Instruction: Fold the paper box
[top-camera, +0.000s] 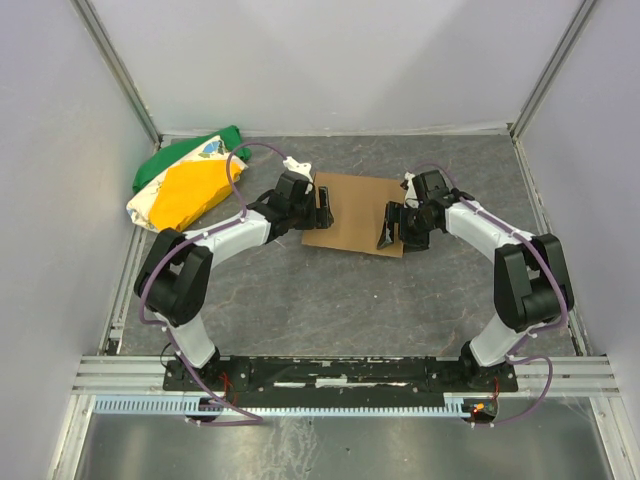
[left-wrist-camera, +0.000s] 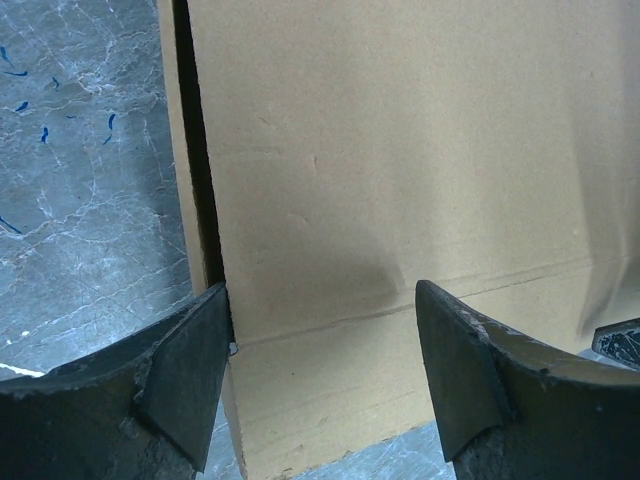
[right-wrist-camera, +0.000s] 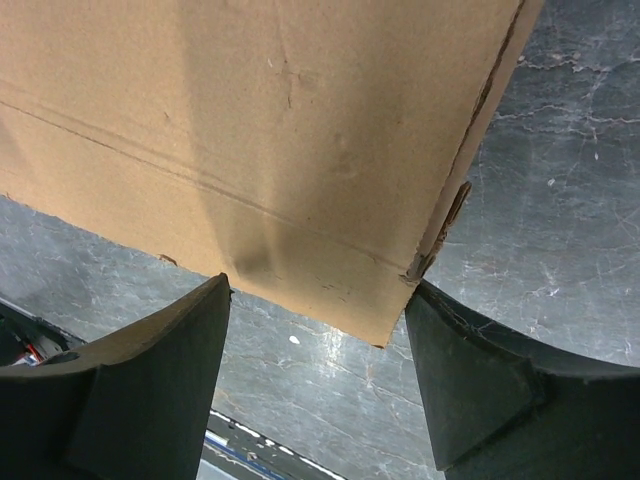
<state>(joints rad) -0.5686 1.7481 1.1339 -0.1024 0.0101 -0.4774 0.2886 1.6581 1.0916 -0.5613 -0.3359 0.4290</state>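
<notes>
right gripper (top-camera: 390, 228) sitting, fingers spread wide, at the near-right corner of the flat plain brown cardboard paper box (top-camera: 352, 212), which is lying mid grey marbled table (top-camera: 330, 300); left gripper (top-camera: 322, 205) likewise gaping at its left edge; green-yellow-white cloth bundle (top-camera: 185, 185) lying far left

White link shells sit between bulky black joint housings on the left arm (top-camera: 235, 232), at the left of the top view, and the right arm (top-camera: 485, 228), at its right. A thin purple cable (top-camera: 252, 150) runs along each. Both bases share a long black plate (top-camera: 400, 372) at the lower edge. The fingers (left-wrist-camera: 180, 370) of the left gripper (left-wrist-camera: 320, 295) and right gripper (right-wrist-camera: 317, 285) are dark, matte wedges with scuffed edges
</notes>
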